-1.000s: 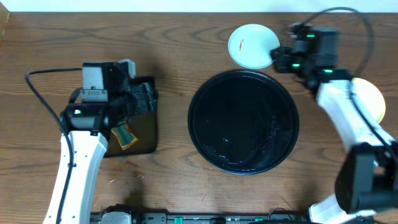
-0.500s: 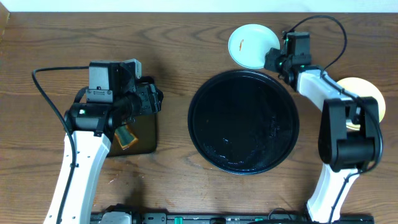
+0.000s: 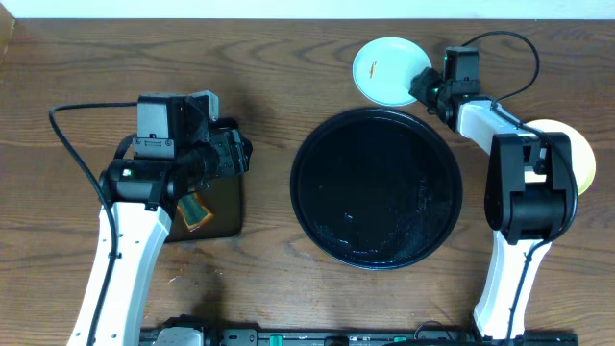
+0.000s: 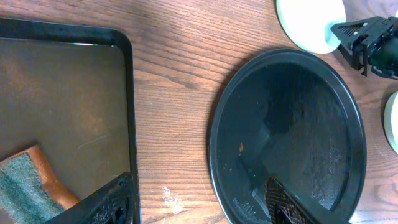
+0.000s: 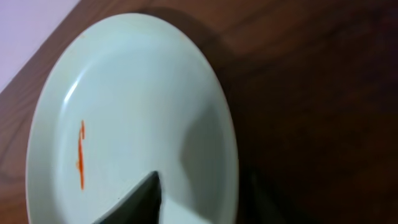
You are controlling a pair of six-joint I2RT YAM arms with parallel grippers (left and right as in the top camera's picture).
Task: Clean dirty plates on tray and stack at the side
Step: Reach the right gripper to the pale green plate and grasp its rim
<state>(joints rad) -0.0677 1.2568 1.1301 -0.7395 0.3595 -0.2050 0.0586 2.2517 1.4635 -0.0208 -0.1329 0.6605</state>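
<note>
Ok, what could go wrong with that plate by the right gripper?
The right gripper reaches only the rim of the smeared pale plate, so it may tilt or slip if lifted. It lies near the table edge; a nudge could push it off. The yellow plate sits partly under the right arm, risking a bump.

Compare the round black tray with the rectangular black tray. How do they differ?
Shape: the round tray is a circle, while the rectangular tray has straight sides.
Size: the round tray looks wider than the rectangular tray in the overhead view.
Contents: the round tray holds nothing, while the rectangular tray holds a sponge.
Both are black, have a low rim and lie flat on the wooden table.
</note>
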